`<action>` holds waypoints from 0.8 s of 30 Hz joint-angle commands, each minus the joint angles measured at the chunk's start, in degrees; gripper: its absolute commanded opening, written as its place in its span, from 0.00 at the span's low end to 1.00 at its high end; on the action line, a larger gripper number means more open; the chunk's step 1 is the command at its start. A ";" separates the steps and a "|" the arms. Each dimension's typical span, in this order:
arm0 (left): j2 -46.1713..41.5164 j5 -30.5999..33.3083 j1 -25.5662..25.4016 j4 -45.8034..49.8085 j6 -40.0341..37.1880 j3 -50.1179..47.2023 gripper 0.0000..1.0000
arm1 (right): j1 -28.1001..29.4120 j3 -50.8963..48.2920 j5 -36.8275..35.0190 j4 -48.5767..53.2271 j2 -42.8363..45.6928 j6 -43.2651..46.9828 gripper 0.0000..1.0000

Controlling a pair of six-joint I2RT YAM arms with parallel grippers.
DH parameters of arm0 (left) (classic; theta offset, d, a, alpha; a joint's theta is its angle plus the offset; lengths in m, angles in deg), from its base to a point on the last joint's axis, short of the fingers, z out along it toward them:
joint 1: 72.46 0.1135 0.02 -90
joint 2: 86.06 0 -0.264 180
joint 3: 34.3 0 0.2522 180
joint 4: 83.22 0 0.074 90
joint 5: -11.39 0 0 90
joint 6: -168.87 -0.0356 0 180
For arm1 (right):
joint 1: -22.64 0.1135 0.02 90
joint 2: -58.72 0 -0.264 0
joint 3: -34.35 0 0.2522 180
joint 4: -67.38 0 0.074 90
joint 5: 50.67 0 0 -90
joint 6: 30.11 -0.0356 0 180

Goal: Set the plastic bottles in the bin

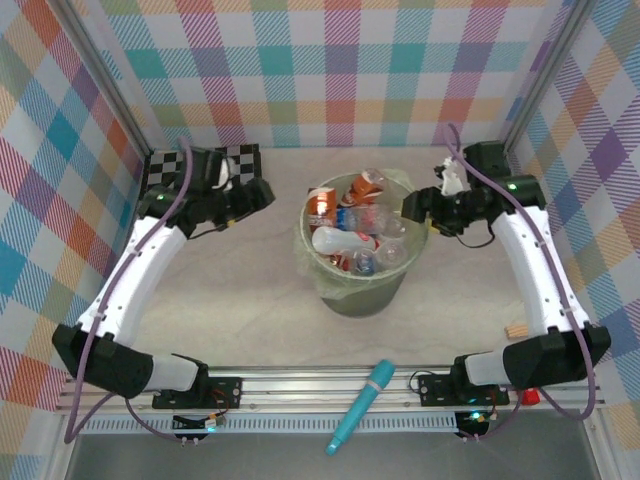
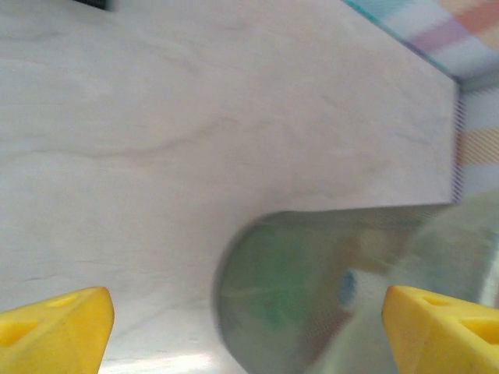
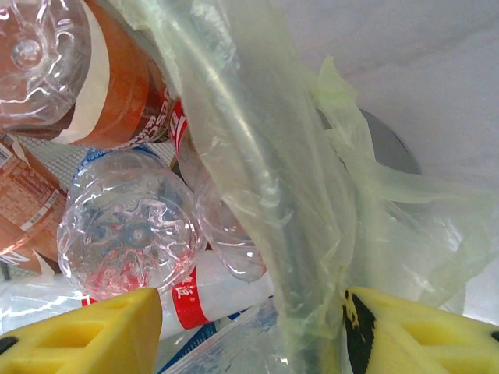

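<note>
Left gripper: my left gripper (image 1: 262, 192) is wide open and empty, at the upper left of the top view.
Right gripper: my right gripper (image 3: 253, 315) has its jaws apart, one on each side of the thin clear bag (image 3: 257, 156). It holds nothing.
Bottles: the small clear plastic bottles (image 1: 350, 228) lie piled in the round pale-green see-through bin (image 1: 365, 292), mid-frame.
Could go wrong: I think the right fingers may snag the bag and tip the bin.
Writing: there are white marks on a red label (image 3: 185, 300), but I cannot read them.

free: table (image 1: 240, 290) left of bin (image 1: 365, 290) — bare | blocked: bin mouth, bottles (image 1: 340, 238) heaped to rim
</note>
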 commanded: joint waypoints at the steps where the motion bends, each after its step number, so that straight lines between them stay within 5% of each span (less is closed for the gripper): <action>1: -4.01 7.02 5.13 4.07 -4.18 -4.57 0.91 | 5.28 0.49 4.97 -9.99 -4.57 -5.73 0.63; 5: -6.07 14.06 8.08 3.40 -6.84 -9.18 0.97 | 8.09 4.44 4.66 -13.98 -8.17 -7.39 0.64; 8: -6.44 19.93 8.18 -1.13 -8.08 -12.36 1.00 | 5.92 9.46 -0.01 -10.24 -7.72 -3.76 0.77; 10: -6.52 24.50 8.19 -6.07 -8.57 -15.82 1.00 | 2.62 11.53 -1.15 -8.49 -6.46 -1.46 0.99; 13: -7.16 30.86 8.24 -14.81 -10.02 -21.84 1.00 | -2.19 9.60 -6.66 -9.03 -3.09 2.13 0.99; 18: -6.52 38.13 8.27 -33.00 -16.42 -32.46 1.00 | -3.75 -5.62 -24.97 -19.00 2.45 9.76 0.99; 24: 4.84 38.78 8.59 -55.07 -24.93 -40.18 1.00 | -4.81 -33.38 -33.43 -52.83 5.04 20.12 0.99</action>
